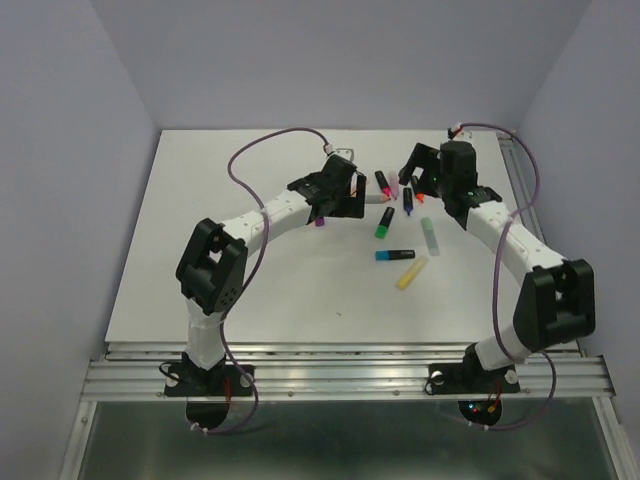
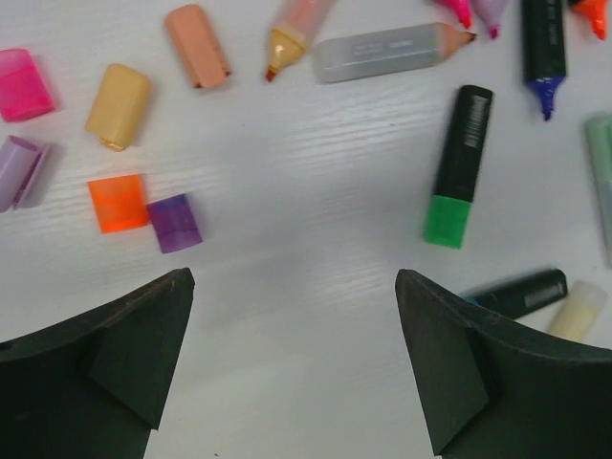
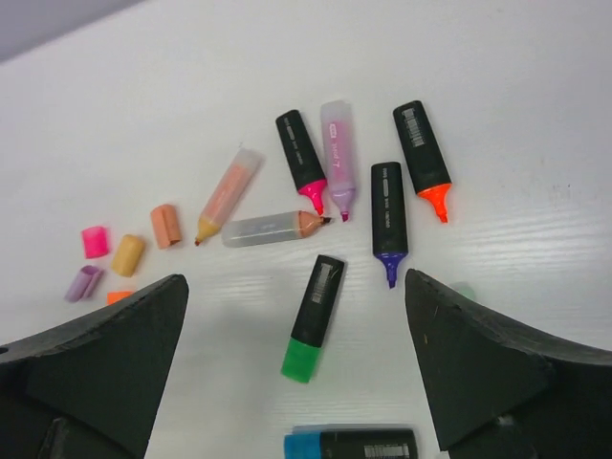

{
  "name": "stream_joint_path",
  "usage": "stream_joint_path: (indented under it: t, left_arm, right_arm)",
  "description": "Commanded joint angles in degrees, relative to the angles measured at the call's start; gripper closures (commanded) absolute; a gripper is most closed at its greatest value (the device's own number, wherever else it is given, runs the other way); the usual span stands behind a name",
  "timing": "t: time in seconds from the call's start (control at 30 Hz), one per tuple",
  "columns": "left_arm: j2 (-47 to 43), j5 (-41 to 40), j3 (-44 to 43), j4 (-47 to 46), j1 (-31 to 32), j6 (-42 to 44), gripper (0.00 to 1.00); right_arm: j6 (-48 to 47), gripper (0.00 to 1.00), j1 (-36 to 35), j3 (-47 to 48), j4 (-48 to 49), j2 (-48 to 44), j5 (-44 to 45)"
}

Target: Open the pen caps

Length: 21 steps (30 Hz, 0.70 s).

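Both grippers hover open and empty over the pens. In the left wrist view loose caps lie at the left: pink (image 2: 24,84), yellow (image 2: 119,106), peach (image 2: 197,45), lilac (image 2: 21,172), orange (image 2: 119,203) and purple (image 2: 175,223). My left gripper (image 2: 295,287) is above bare table between them and a green-capped black pen (image 2: 459,163). My right gripper (image 3: 295,277) is above that same green-capped pen (image 3: 317,316); a blue-capped black pen (image 3: 354,445) lies nearer. Uncapped pens lie beyond: pink-tipped (image 3: 300,158), lilac (image 3: 338,153), purple-tipped (image 3: 388,215), orange-tipped (image 3: 422,153), peach (image 3: 228,194), grey (image 3: 273,228).
In the top view a pale yellow pen (image 1: 411,273) and a mint pen (image 1: 429,236) lie to the right of the blue-capped pen (image 1: 395,255). The white table (image 1: 220,260) is walled at the back and both sides. The two arms nearly meet at the back centre.
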<state>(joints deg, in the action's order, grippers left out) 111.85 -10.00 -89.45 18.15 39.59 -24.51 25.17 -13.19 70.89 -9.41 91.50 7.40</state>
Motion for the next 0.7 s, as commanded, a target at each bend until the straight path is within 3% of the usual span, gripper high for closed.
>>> stream_joint_path:
  t: [0.0, 0.2, 0.43, 0.67]
  left_arm:
    - [-3.66, 7.26, 1.56, -5.67, 1.97, 5.88, 0.01]
    - [0.89, 9.46, -2.56, -7.6, 6.02, 11.67, 0.01]
    - [7.85, 12.46, -8.98, -7.08, 6.9, 13.88, 0.02]
    - [18.56, 7.28, -20.74, -0.24, 8.22, 16.6, 0.02]
  right_arm:
    - [6.03, 0.0, -0.17, -11.63, 3.35, -9.22, -1.78]
    - [14.89, 0.0, -0.17, -24.63, -1.22, -23.53, 5.17]
    - [23.52, 0.0, -0.08, -31.42, -6.5, -36.46, 14.13]
    - [22.47, 0.0, -0.08, -32.31, -8.52, -39.21, 15.01]
